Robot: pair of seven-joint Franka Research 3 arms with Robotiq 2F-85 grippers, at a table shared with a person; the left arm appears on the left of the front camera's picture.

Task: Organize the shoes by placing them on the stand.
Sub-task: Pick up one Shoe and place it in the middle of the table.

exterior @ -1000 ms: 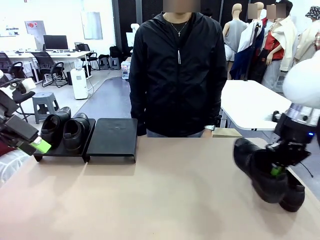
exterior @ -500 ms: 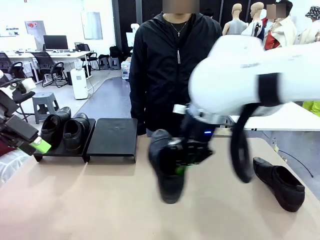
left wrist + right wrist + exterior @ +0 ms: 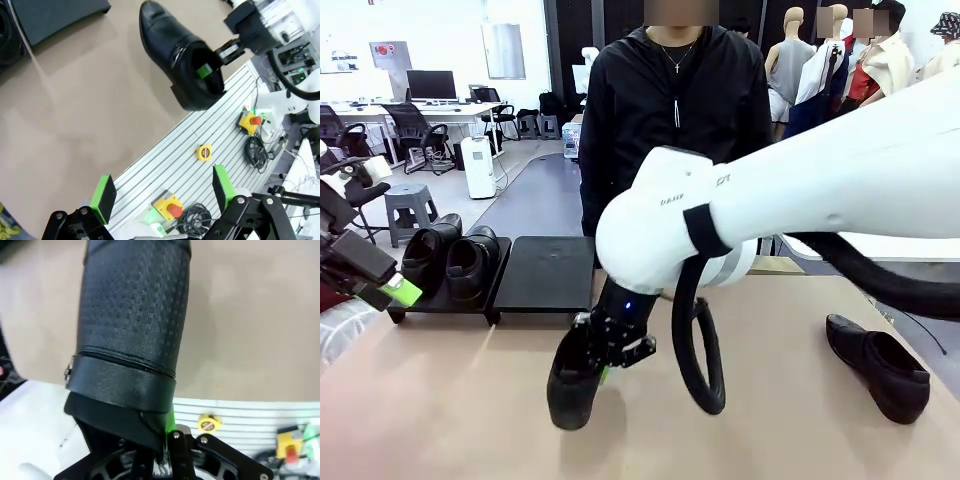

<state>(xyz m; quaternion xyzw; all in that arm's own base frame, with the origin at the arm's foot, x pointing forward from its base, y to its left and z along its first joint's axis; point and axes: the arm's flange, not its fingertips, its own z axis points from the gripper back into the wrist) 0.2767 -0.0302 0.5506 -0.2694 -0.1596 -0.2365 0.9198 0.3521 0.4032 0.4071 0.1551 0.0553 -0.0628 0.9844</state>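
Observation:
My right gripper (image 3: 605, 372) reaches across the middle of the table and is shut on the heel rim of a glossy black shoe (image 3: 572, 382), which hangs toe-down close to the tabletop. The left wrist view shows that shoe (image 3: 172, 50) with a green pad inside its opening. Its textured upper (image 3: 135, 305) faces the right wrist camera above my right gripper (image 3: 166, 432). Two shoes (image 3: 450, 260) sit side by side on the left platform (image 3: 440, 303) of the stand. The right platform (image 3: 548, 272) is bare. One more shoe (image 3: 878, 365) lies on the table at the right. My left gripper (image 3: 392, 290) hovers open at the far left, holding nothing.
A person in a black jacket (image 3: 675, 140) stands at the table's far edge behind the stand. The right arm's white body and black cable loop (image 3: 695, 350) cover the table's middle. Below the table's near edge, a ribbed metal base (image 3: 200, 150) holds yellow stop buttons.
The right arm has swung from the table's right side to the left of centre, carrying the shoe and lowering it toward the tabletop. The left gripper has stayed put.

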